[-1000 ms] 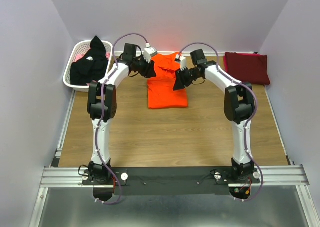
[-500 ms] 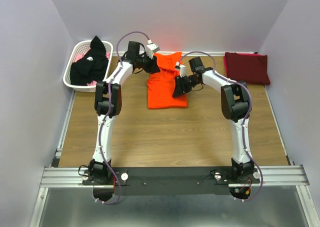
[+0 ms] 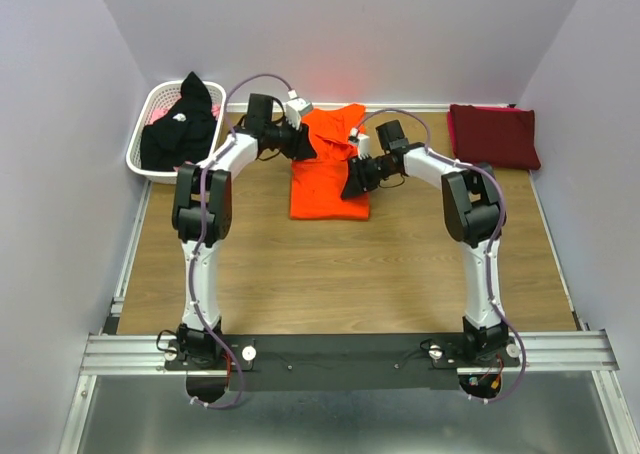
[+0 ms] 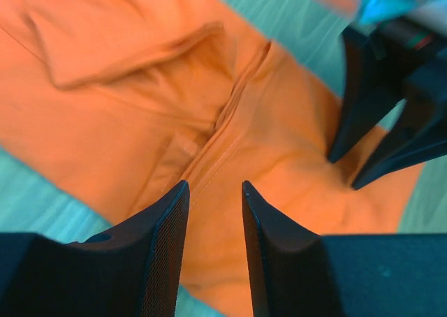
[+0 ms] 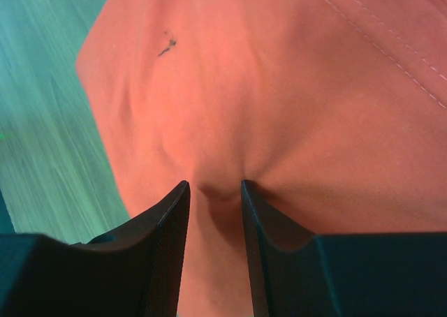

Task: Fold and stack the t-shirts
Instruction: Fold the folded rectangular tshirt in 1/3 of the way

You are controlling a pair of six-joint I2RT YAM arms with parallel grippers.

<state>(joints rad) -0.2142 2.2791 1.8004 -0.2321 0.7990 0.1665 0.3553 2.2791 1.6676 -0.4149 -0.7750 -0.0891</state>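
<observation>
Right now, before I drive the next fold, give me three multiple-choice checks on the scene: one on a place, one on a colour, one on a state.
1. Where does the maroon t-shirt lie?
A) at the near edge by the arm bases
B) at the far right corner of the table
C) in the middle, under both arms

2. What colour is the t-shirt heaped on top in the basket?
A) black
B) orange
C) maroon

3. The right gripper is:
A) open above bare wood
B) part open, pressing on the orange t-shirt
C) holding the basket rim

Answers:
1 B: the top view shows it folded flat in that far right corner, apart from both arms.
2 A: the black t-shirt fills the basket at far left.
3 B: the right wrist view shows the fingertips apart against the orange cloth.
</observation>
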